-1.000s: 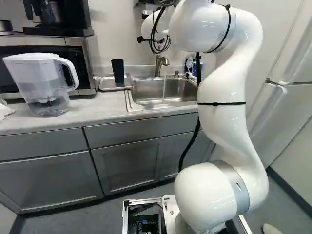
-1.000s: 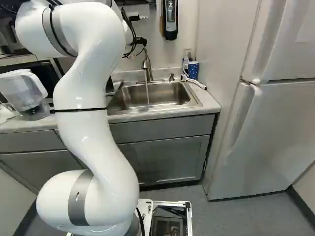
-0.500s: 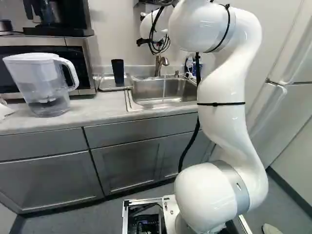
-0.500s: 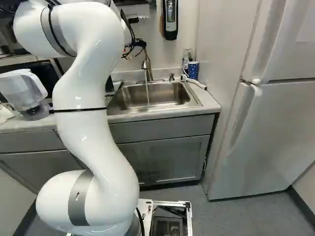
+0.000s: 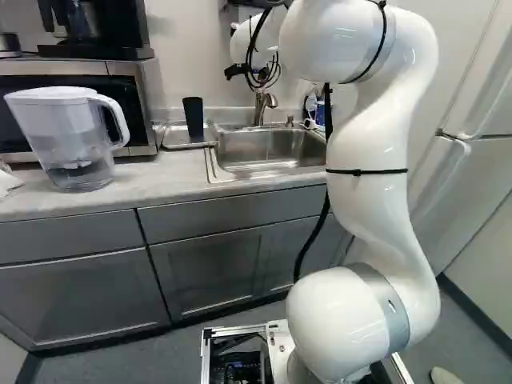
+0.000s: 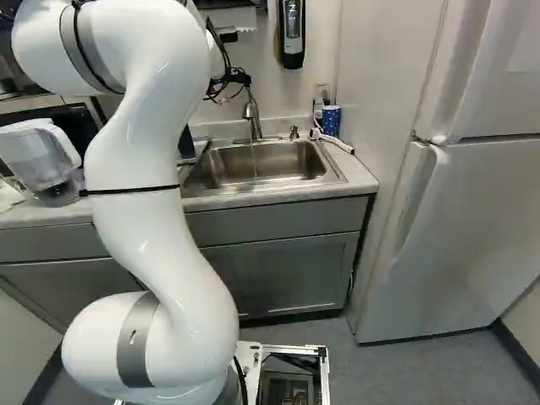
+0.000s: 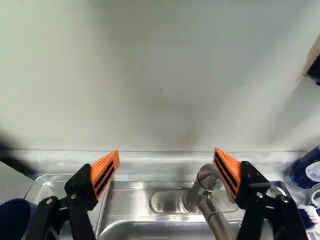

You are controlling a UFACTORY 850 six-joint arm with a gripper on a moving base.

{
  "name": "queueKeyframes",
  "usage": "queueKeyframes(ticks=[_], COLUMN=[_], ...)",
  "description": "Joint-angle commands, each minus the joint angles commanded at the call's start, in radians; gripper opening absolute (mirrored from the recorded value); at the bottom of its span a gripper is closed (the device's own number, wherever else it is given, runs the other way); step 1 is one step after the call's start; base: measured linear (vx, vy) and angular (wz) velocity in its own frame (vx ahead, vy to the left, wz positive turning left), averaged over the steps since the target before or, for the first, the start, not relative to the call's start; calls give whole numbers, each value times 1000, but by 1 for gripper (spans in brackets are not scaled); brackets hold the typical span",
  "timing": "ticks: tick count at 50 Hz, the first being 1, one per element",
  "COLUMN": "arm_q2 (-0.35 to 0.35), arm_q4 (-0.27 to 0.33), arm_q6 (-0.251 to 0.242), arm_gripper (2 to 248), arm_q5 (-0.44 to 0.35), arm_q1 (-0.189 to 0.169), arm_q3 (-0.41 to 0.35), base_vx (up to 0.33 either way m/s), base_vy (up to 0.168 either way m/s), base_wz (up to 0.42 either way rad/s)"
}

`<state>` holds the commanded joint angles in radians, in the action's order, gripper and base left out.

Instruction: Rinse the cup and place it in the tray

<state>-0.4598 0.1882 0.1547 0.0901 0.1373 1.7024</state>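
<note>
The dark cup (image 5: 194, 118) stands on the metal tray (image 5: 170, 140) left of the sink; the wrist view catches part of the cup (image 7: 14, 219) beside one finger, with the tray (image 7: 52, 178) near it. In both base views the arm hides the gripper's fingers. The wrist view has the gripper (image 7: 167, 152) open, nothing held, facing the wall above the faucet (image 7: 207, 187). One orange pad is close over the faucet; contact cannot be judged.
The steel sink (image 6: 266, 164) lies under the faucet. A blue patterned cup (image 6: 331, 120) and bottles stand at its right back corner. A water pitcher (image 5: 68, 132) is on the counter at the left, before a microwave (image 5: 144, 120). The fridge (image 6: 460, 219) stands at the right.
The water stream below the faucet has faded: it no longer shows in the left base view and is only faint in the right one. The arm's upper part has shifted slightly; the base is still.
</note>
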Motion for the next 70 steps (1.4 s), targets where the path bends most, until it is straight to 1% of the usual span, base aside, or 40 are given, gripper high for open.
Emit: queueKeyframes(ticks=[17, 36, 49, 56, 70], arm_q2=[31, 60, 83, 108, 181], arm_q4=[0, 0, 0, 0, 0], arm_q6=[0, 0, 0, 0, 0], arm_gripper=[247, 247, 247, 247, 247], arm_q5=[-9, -96, -113, -114, -114], arm_q1=[2, 4, 5, 5, -5], arm_q3=[-38, -73, -100, -129, -214], base_vx=[0, 0, 0, 0, 0], base_vy=[0, 0, 0, 0, 0], base_wz=[0, 0, 0, 0, 0])
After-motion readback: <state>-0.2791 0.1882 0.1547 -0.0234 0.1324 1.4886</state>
